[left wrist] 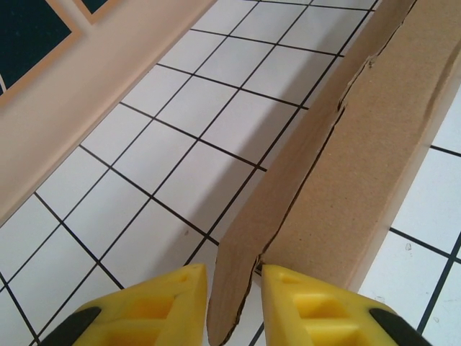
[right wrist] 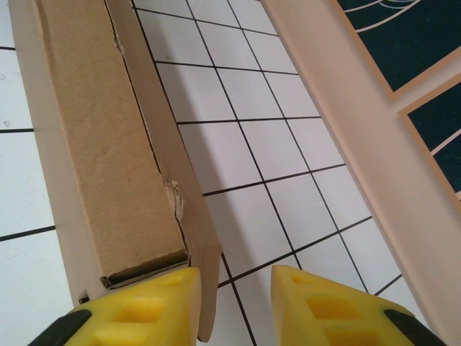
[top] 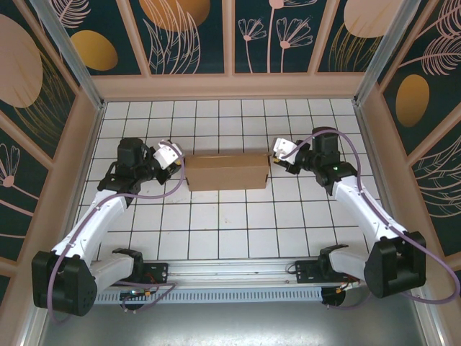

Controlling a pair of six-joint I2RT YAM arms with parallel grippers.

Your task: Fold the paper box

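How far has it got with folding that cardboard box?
Mostly formed: the box already stands as a long boxy shape on the table. In hand: the left fingers are closing on a loose flap at one end; the right fingers stand open around the far flap. Left: probably tucking both flaps in.

White tiled floor (top: 230,223) with dark grid lines, enclosed by beige-framed teal walls (top: 194,36) bearing floral prints.

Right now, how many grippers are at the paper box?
2. Left gripper at the paper box's left end, a flap between its fingers; right gripper at the right end, open, beside that end's flap.
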